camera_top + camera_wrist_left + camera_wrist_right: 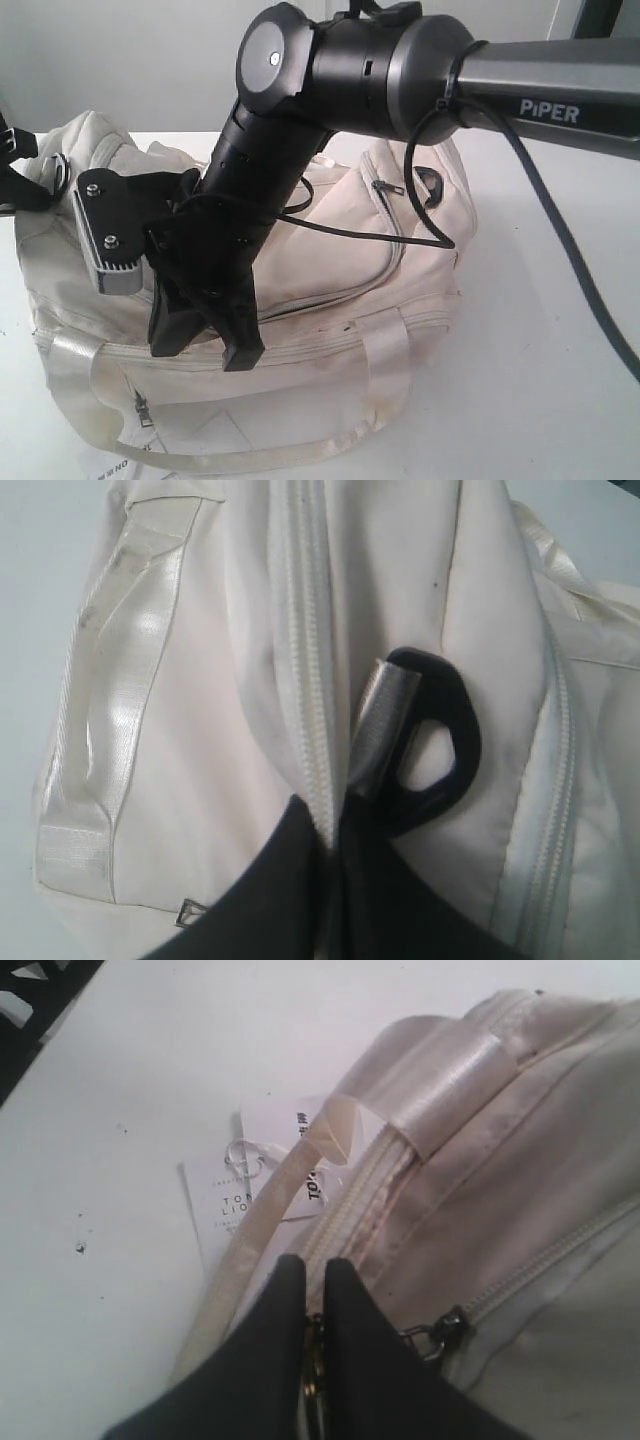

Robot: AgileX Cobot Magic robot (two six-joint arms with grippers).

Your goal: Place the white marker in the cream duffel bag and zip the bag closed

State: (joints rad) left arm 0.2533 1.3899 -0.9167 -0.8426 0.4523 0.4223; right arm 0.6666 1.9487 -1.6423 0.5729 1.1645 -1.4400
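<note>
The cream duffel bag (330,270) lies on the white table, its curved top flap facing up. My right gripper (205,345) reaches across to the bag's front left corner. In the right wrist view this right gripper (315,1265) is shut on a small metal zip pull of the top flap zip (360,1185). At the bag's far left end, my left gripper (332,825) is shut on a fold of bag fabric beside a zip (305,680), close to a black D-ring (450,750) with a metal clamp. The white marker is not in view.
Paper hang tags (250,1195) lie on the table by the bag's front corner, under a shiny strap handle (230,455). The slider of the held zip pull (440,1332) sits next to my right fingers. The right arm's cable (560,240) trails over the bag's right end.
</note>
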